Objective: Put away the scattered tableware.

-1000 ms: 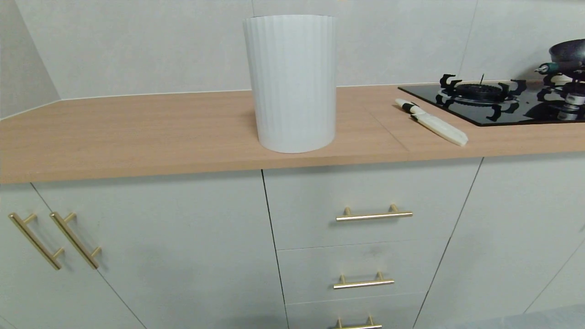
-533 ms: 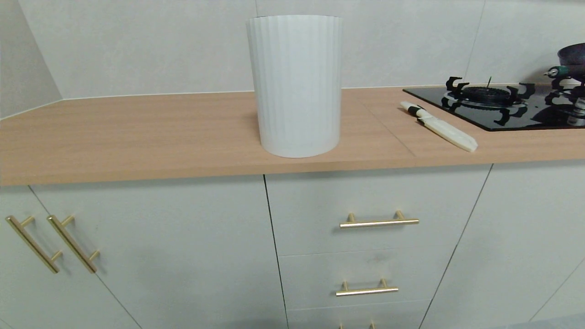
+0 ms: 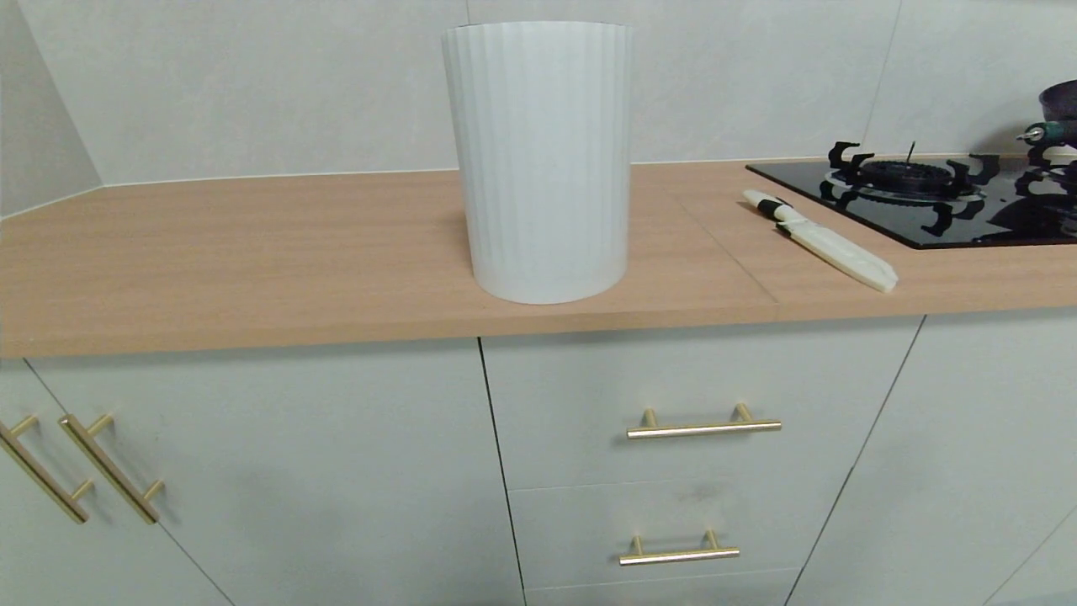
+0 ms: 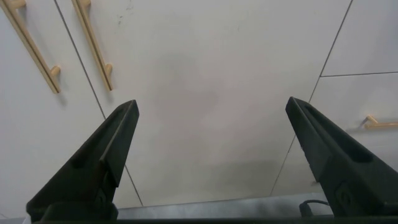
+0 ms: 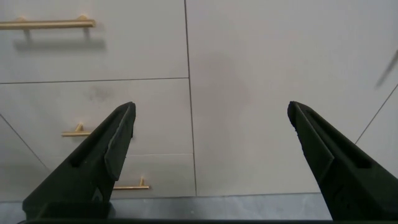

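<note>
The white knife [image 3: 820, 240] lies flat on the wooden table [image 3: 252, 244], between the tall ribbed white container [image 3: 543, 160] and the black gas hob [image 3: 925, 198], higher up than both pincers. The left pincer [image 4: 211, 106] gapes wide before a cabinet door [image 4: 205, 68] under the table. The right pincer [image 5: 211, 106], equally wide, faces the drawer fronts [image 5: 93, 112].
</note>
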